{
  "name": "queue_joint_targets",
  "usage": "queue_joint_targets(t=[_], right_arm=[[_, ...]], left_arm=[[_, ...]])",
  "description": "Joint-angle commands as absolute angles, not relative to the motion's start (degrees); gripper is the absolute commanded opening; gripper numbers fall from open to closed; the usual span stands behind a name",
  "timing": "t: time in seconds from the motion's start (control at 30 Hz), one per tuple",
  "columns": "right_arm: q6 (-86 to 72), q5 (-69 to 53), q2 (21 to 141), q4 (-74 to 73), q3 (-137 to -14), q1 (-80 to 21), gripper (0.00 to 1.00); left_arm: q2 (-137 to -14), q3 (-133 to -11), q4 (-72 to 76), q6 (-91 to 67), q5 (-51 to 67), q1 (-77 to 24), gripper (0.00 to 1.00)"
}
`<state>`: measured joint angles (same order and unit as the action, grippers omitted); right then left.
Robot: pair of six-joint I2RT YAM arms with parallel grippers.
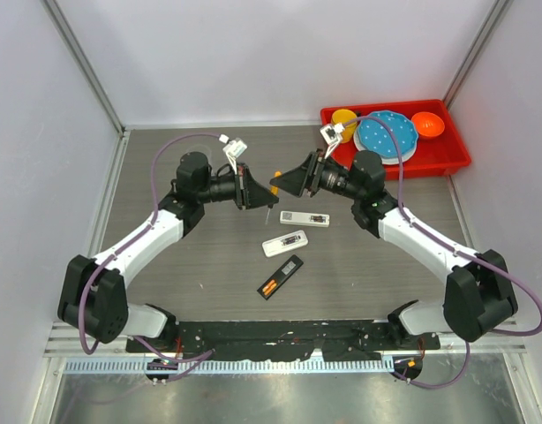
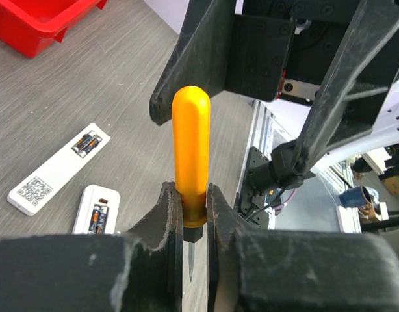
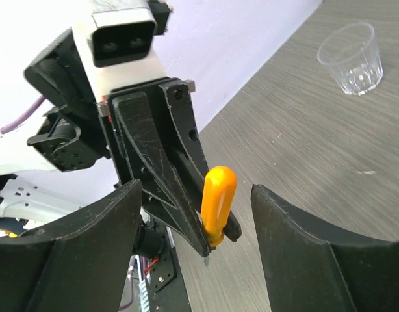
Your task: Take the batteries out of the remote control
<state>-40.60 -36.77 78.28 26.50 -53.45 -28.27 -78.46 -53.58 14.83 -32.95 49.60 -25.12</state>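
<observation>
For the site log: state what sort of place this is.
Most likely a robotics lab test cell: white panel walls on metal framing enclose a grey table, a left arm and right arm are bolted at its near edge, with staged props: opened remotes and a red tray of dishes.

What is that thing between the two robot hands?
The orange-handled tool. The left gripper pinches it near its lower end, and it stands between the open fingers of the right gripper. The right wrist view shows this best.
</observation>
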Motion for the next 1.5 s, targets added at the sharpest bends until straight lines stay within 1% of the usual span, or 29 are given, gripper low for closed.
queue_joint_targets(t=[0.0, 0.07, 0.2, 0.23, 0.4, 0.5, 0.57, 0.6, 0.63, 0.7, 0.8, 0.83, 0.87, 0.9, 0.93, 0.97, 1.0, 1.03, 1.1, 1.2, 1.33, 1.37, 1.4, 1.47], right_arm=[[-40.34, -43.14, 75.24, 33.73, -52.65, -26.9, 0.73], [-40.34, -45.96, 75.15, 34.54, -52.65, -26.89, 0.72], [-42.36, -49.74, 75.94, 38.31, -52.38, -26.89, 0.54], [-43.49, -50.09, 76.11, 39.02, -52.21, -26.89, 0.51], [-47.81, -51.68, 76.82, 45.34, -51.24, -26.89, 0.43], [-50.09, -52.2, 77.43, 47.98, -51.24, -26.89, 0.37], [-51.23, -52.29, 77.87, 48.6, -51.33, -26.89, 0.36], [-51.76, -52.38, 78.39, 49.56, -51.33, -26.89, 0.31], [-52.03, -52.82, 78.57, 49.83, -51.42, -26.89, 0.23], [-52.73, -53.43, 79.27, 50.01, -52.03, -26.89, 0.01], [-52.56, -53.35, 79.37, 49.84, -51.77, -26.89, 0.01], [-52.04, -53.18, 79.02, 49.49, -51.77, -26.89, 0.01], [-51.42, -52.74, 78.75, 47.31, -51.77, -26.89, 0.01], [-48.72, -52.13, 78.4, 45.46, -51.94, -26.89, 0.01], [-47.13, -50.03, 77.44, 43.09, -52.2, -26.89, 0.01], [-44.76, -48.62, 76.91, 37.06, -52.56, -26.89, 0.01], [-42.56, -47.12, 76.21, 33.78, -52.82, -26.89, 0.01], [-38.45, -45.11, 75.59, 30.53, -53.17, -26.89, 0.01], [-35.7, -38.61, 73.66, 23.25, -53.53, -26.89, 0.01], [-31.39, -31.31, 71.55, 16.8, -53.09, -26.98, 0.01], [-29.09, -23.31, 69.53, 11.79, -51.34, -26.81, 0.01], [-28.57, -21.9, 69.09, 10.73, -50.81, -26.81, 0.01], [-28.65, -19.27, 68.47, 10.46, -50.1, -26.72, 0.01], [-28.74, -17.41, 67.85, 9.67, -48.52, -26.37, 0.01]], left_arm=[[-75.5, -54.58, 16.96, -32.51, 54.31, -25.4, 0.0], [-75.15, -53.97, 19.41, -33.31, 56.33, -25.4, 0.0], [-74.62, -53.61, 23.11, -35.42, 59.32, -25.4, 0.0], [-74.62, -53.7, 23.99, -36.12, 59.67, -25.49, 0.0], [-74.71, -53.79, 24.96, -36.74, 61.52, -25.84, 0.0], [-74.62, -53.7, 25.05, -36.74, 61.7, -26.01, 0.0], [-74.62, -53.79, 25.05, -36.83, 61.79, -26.1, 0.0], [-74.62, -53.79, 25.14, -36.83, 61.87, -26.19, 0.0], [-74.53, -53.79, 25.14, -36.83, 61.79, -26.19, 0.0], [-74.44, -53.79, 25.22, -36.83, 61.61, -26.19, 0.0], [-74.53, -53.7, 25.14, -36.83, 61.26, -26.19, 0.0], [-74.53, -53.7, 24.96, -36.74, 61.0, -26.19, 0.03], [-74.36, -53.35, 24.96, -36.74, 60.82, -26.19, 0.1], [-74.18, -53.18, 24.44, -36.22, 60.47, -26.19, 0.34], [-73.83, -53.0, 23.74, -35.6, 58.9, -26.19, 0.46], [-73.48, -52.56, 22.77, -34.81, 57.76, -26.19, 0.55], [-72.43, -52.3, 20.24, -34.02, 56.53, -26.19, 0.69], [-71.81, -52.12, 18.65, -32.01, 52.86, -26.19, 0.75], [-69.71, -51.24, 14.35, -30.42, 49.15, -26.1, 0.86], [-67.6, -48.87, 10.48, -28.66, 42.74, -26.19, 0.92], [-65.22, -45.8, 3.09, -24.71, 32.2, -26.98, 0.93], [-65.21, -45.62, 1.42, -22.96, 29.73, -28.46, 0.93], [-65.39, -45.53, -2.6, -21.98, 23.53, -29.61, 0.94], [-66.52, -45.53, -5.44, -20.23, 18.13, -33.98, 0.94]])
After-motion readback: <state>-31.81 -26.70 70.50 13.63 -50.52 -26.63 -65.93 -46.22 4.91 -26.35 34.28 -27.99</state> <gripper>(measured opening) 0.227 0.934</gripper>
